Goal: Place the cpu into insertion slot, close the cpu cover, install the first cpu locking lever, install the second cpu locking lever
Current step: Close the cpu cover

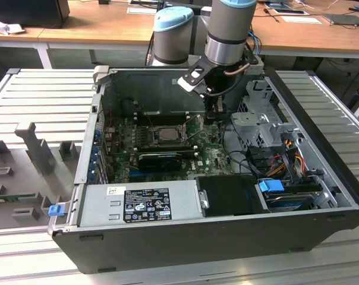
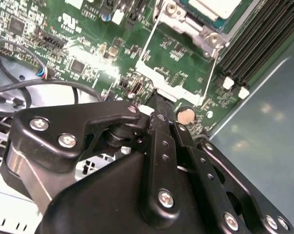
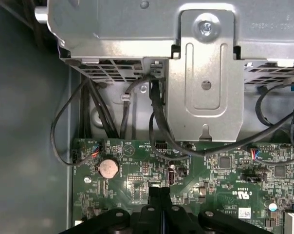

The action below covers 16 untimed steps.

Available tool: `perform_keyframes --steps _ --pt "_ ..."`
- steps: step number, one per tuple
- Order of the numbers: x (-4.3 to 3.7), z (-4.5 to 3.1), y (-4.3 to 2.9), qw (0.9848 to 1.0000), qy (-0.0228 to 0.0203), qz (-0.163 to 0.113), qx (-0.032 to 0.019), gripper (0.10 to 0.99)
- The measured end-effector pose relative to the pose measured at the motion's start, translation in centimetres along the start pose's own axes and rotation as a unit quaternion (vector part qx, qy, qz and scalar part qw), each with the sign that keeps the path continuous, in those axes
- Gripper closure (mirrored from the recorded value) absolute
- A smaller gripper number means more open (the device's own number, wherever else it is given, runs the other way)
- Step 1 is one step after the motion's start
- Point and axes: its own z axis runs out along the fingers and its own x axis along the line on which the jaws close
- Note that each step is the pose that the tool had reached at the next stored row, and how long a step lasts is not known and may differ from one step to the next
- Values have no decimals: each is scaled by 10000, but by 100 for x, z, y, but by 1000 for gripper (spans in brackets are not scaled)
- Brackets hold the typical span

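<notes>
Your pincer [image 2: 156, 101] sits pressed together, pinching nothing visible, low beside the insertion slot [image 1: 141, 136] where the cpu [image 2: 211, 7] lies, likely shut to push.

Exterior view above open case [image 1: 185, 237], both wrist views close on mobo [image 2: 88, 29] [image 3: 137, 185]

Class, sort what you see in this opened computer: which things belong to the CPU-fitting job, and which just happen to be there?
Job in hand: cpu, insertion slot, gripper.

Just there: coin battery, memory slots, power supply, drive cage, black cables.
</notes>
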Motion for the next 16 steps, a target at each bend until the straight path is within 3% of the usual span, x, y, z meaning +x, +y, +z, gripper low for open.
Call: perform_keyframes --steps 2,3,4,5,16 --pt "0 -4 -3 10000 12 -6 22 980" --pt "-2 -4 -48 10000 36 -12 26 980" --pt "-1 -4 -129 10000 36 -15 26 980" --pt "-1 -4 -162 10000 36 -18 27 980" --pt "0 -4 -231 10000 36 -21 26 980"
